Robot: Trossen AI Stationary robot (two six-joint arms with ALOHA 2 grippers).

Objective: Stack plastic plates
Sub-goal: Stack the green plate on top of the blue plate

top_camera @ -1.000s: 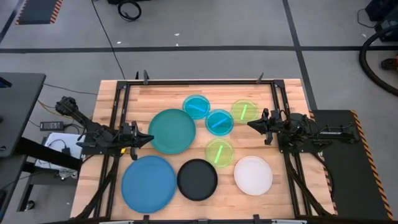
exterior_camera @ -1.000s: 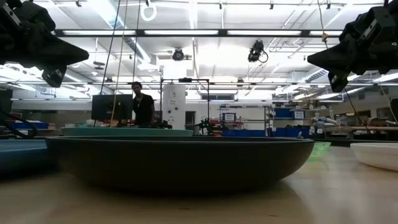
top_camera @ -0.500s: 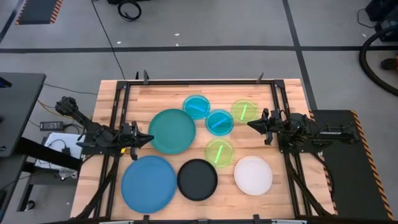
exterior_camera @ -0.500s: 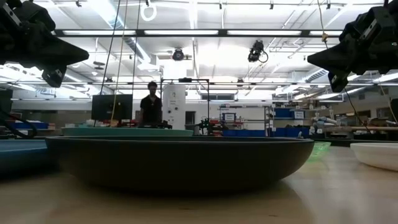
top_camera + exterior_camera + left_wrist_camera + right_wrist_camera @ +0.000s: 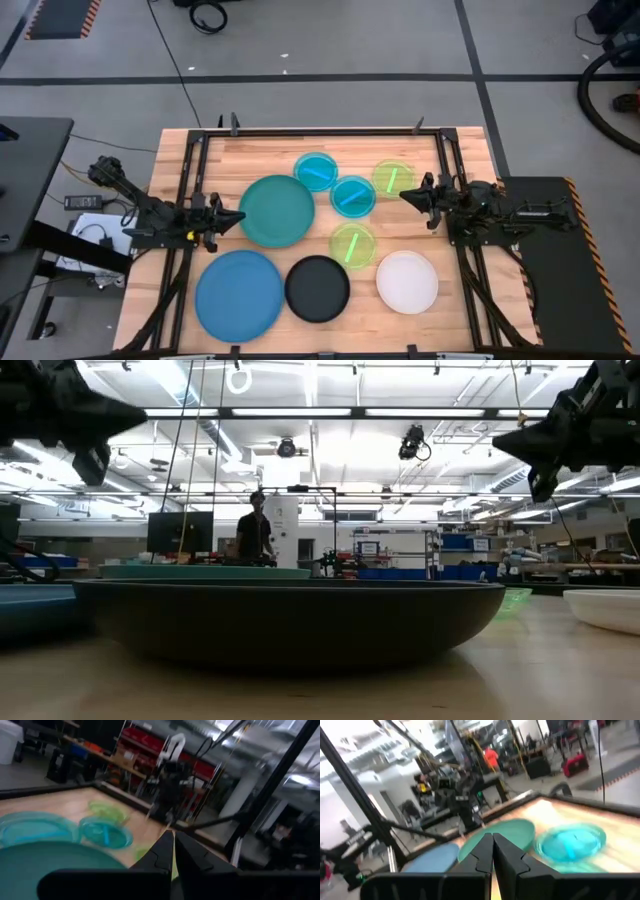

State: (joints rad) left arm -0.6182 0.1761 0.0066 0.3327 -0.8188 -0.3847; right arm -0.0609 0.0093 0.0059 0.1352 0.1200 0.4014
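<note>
Hovering at the near-left rim of the large round teal plastic plate (image 5: 277,210), the left claw (image 5: 232,218) has its two fingers pressed together and grips nothing; the plate lies straight ahead of its tips, toward the worktop's middle. The large blue plastic plate (image 5: 239,291) sits just beside that claw too, nearer the front edge, so the left arm is plainly the nearer one for both big plates.

The right claw (image 5: 407,196) hangs at the opposite side, likewise closed and empty, pointing inward. It is just beside the far small translucent lime-green plate (image 5: 392,178) and near the small translucent cyan plate (image 5: 352,196), which lies clear of the teal plate's rim. A second cyan plate (image 5: 317,170) lies farther back, and the other lime-green plate (image 5: 352,245) sits between the cyan one and the medium white plate (image 5: 407,281). The medium black plate (image 5: 317,288) rests at the front, between blue and white.

All eight plates lie flat and unstacked on the wooden worktop (image 5: 260,155). Being round, they offer no long axis; any rim will do. My judgement is that the open wood along the back-left and front corners gives room to approach, while the small plates are crowded together.
</note>
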